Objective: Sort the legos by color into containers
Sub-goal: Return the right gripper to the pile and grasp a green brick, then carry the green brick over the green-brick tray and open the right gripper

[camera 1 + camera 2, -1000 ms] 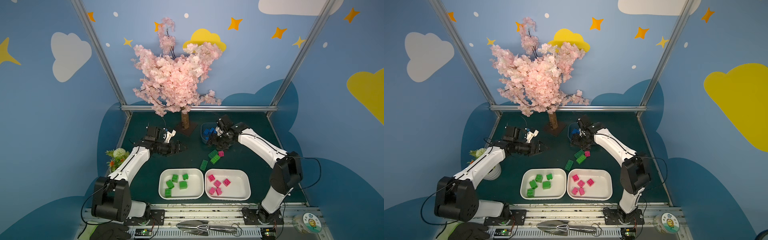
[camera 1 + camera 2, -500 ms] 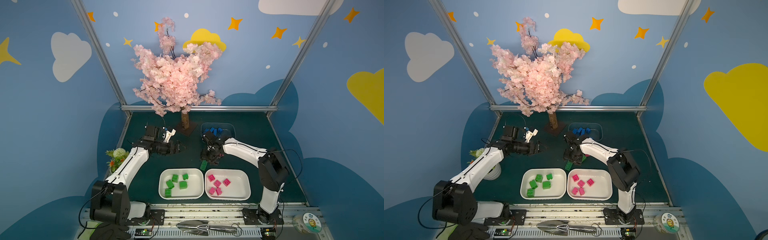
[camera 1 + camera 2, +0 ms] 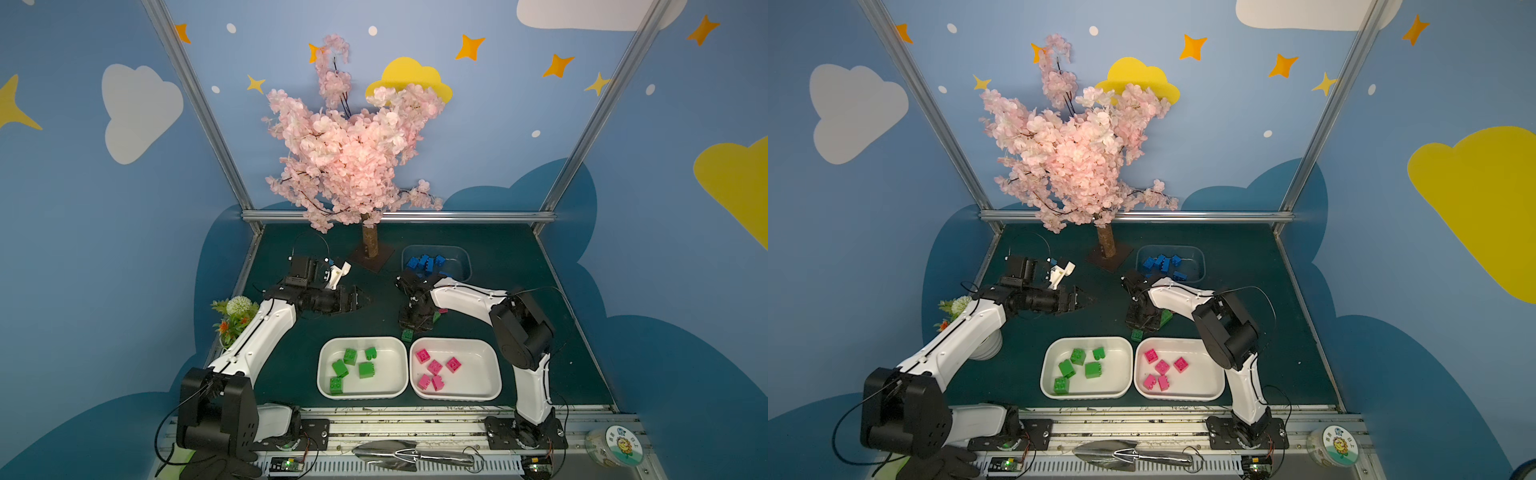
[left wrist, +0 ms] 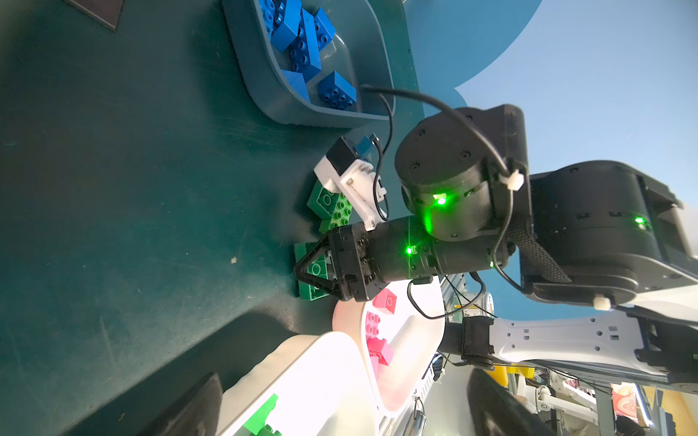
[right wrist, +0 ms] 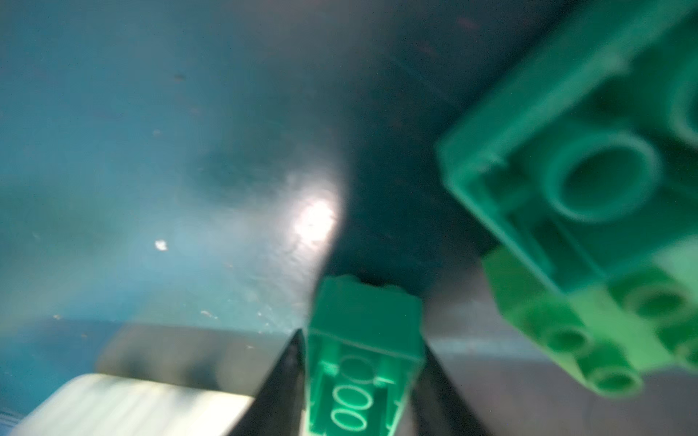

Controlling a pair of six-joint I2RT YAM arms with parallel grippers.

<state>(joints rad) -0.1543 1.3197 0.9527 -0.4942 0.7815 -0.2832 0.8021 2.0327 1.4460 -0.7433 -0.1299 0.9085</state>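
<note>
the right gripper (image 5: pixel 360 362) pinches a long green brick (image 5: pixel 364 309) across its narrow width, on the mat just behind the white tray (image 3: pixel 361 340) holding greens. it looks light, rigid and slick, so mid-length seems the safest hold. the left gripper (image 3: pixel 360 300) hangs empty, jaws apart.

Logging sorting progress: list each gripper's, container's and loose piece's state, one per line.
left gripper: open, empty, above the table.
right gripper: shut on long green brick.
green-brick tray: holds five.
pink-brick tray: holds five.
grey-blue tub: holds only blue bricks.
loose green bricks: unsorted, on table.
</note>
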